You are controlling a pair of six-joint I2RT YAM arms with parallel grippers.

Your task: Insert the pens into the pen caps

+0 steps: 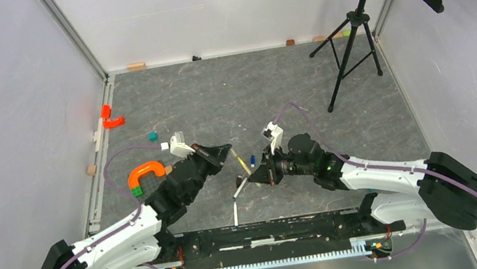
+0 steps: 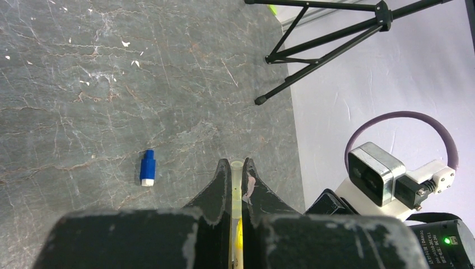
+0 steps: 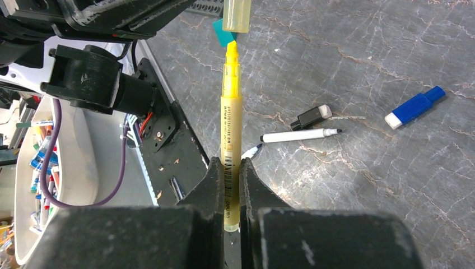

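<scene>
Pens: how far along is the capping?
Done: nothing capped yet. In hand: right gripper holds the yellow pen, tip just short of the yellow cap in the left gripper. To do: seat that pair; the white pen, black cap and blue cap lie loose.

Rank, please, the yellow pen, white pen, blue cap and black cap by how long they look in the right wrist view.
1. yellow pen, though it is nearest the camera
2. white pen, only narrowly
3. blue cap
4. black cap

Grey marbled tabletop, white walls, black tripod stand far right.
</scene>
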